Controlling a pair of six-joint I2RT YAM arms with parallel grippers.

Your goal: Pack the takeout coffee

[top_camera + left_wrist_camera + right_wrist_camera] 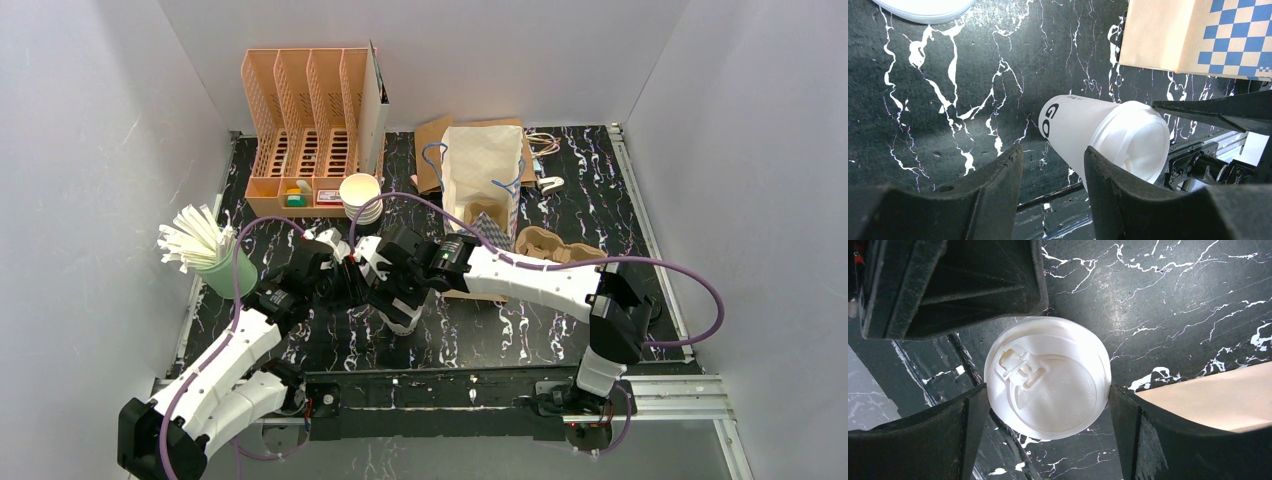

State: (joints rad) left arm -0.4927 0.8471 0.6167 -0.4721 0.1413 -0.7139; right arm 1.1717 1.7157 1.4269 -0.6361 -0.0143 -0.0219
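A white paper cup (1073, 125) with black lettering and a round white lid (1048, 377) stands on the black marbled table, also seen in the top view (402, 318). My right gripper (1048, 410) comes from above, its two fingers touching opposite sides of the lid rim. My left gripper (1053, 170) is open and empty, close beside the cup, which lies just past its right finger (1118, 185). In the top view the two grippers meet at mid-table, the left (350, 280) and the right (398, 298). The brown pulp tray (555, 245) lies to the right.
A white paper bag (482, 175) stands behind, with blue-checkered paper (1238, 30) at its foot. A stack of white lids (360, 195), an orange organizer (305, 130) and a green cup of straws (215, 262) stand at the back and left.
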